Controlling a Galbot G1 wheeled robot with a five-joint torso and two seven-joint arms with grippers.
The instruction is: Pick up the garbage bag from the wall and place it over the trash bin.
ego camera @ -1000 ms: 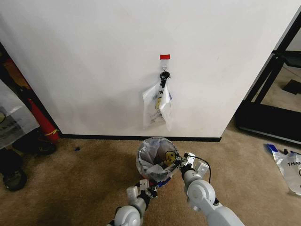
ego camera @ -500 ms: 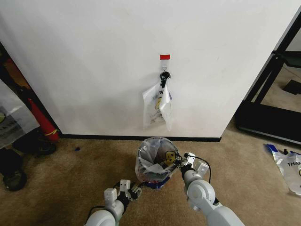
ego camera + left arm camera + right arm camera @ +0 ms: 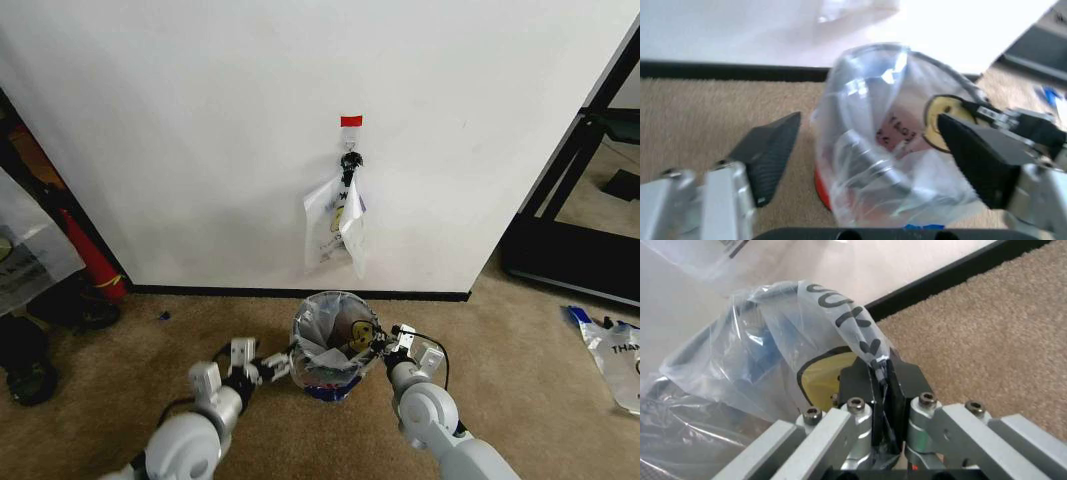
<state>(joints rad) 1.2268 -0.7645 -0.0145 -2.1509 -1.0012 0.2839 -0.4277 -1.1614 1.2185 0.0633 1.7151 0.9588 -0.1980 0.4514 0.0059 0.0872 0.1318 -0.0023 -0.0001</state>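
Pinching a fold of the garbage bag [image 3: 840,335] between closed fingers, the right gripper [image 3: 392,340] sits at the trash bin's [image 3: 333,345] right rim. The bag drapes over and inside that bin. Left of the bin, the left gripper [image 3: 262,367] hovers with fingers spread wide, holding nothing.

Both arms reach forward from the bottom edge of the head view. The left end effector [image 3: 262,366] sits left of centre in the lower part of the frame, its forearm running down to the lower left corner; its dark fingers [image 3: 770,152] are spread wide apart. The right end effector [image 3: 385,344] lies right of centre, elbow bent toward the lower right, its black pads [image 3: 860,385] pressed together on the garbage bag [image 3: 767,355].
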